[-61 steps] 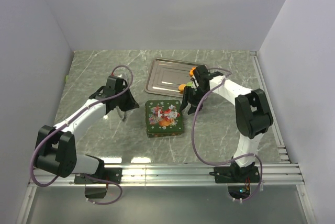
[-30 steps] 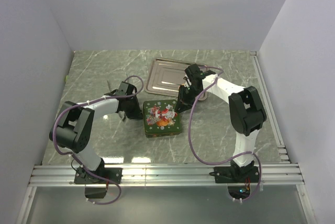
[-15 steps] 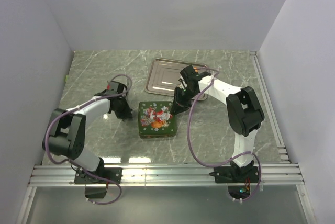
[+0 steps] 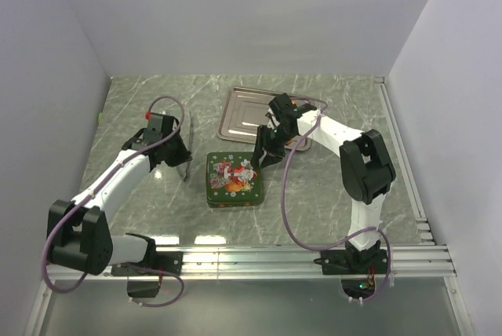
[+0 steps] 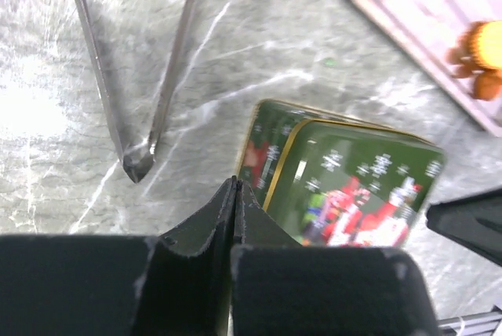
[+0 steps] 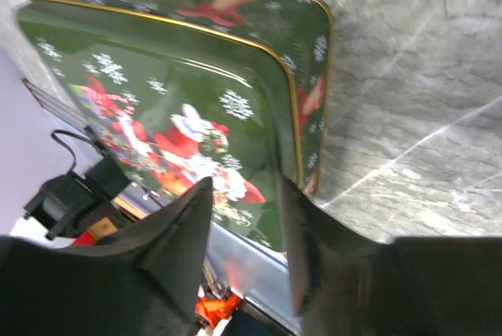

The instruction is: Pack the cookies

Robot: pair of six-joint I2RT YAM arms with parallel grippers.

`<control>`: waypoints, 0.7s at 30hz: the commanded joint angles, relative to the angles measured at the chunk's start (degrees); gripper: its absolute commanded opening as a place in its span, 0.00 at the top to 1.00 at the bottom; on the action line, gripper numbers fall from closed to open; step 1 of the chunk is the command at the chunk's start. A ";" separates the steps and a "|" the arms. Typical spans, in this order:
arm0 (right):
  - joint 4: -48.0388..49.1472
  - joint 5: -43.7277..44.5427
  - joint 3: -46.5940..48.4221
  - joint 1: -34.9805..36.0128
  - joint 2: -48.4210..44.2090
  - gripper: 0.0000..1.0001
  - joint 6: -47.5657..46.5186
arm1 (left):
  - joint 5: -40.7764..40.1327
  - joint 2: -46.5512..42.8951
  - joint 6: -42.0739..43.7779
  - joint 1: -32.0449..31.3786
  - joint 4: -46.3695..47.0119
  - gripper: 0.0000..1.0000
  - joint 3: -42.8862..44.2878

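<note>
top external view shows the green christmas tin (image 4: 231, 180) near the middle of the bench (image 4: 337, 187), lid on, with the steel tray (image 4: 245, 108) just beyond it on the far side. the orange cookies (image 5: 476, 44) sit at the tray's near edge and show from the left wrist; from above, bits of orange peek out around the right arm (image 4: 329, 132). the pink and green ones i cannot find.

the right jaws stand apart at the tin's far right corner, gripping nothing; whether they touch the lid rim i cannot tell. the left jaws are pressed shut and empty, hovering left of the tin.

the likely trouble: nothing braces the tin, so a nudge or pry at that corner would probably slide it across the smooth marble rather than lift the lid. a lid freed at one corner only could jam or flip.

metal tongs (image 5: 137, 159) lie on the bench just left of the tin, close by the left jaws, so a tin skidding left could knock them. the right arm hangs over the tray, and a low sweep there might scatter the cookies.
</note>
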 commanded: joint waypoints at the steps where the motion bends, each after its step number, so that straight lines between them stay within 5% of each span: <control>1: -1.23 1.14 4.78 0.19 -0.96 0.49 -1.10 | 0.90 -3.72 0.20 -0.33 -0.27 0.94 2.59; 12: -8.62 7.38 10.77 0.10 -6.32 0.37 -4.44 | 5.90 -8.29 2.22 -1.64 1.83 0.68 6.71; 21: -5.03 6.51 8.84 0.36 -22.30 0.35 -8.13 | 8.28 -8.21 4.42 -5.34 4.82 0.41 13.31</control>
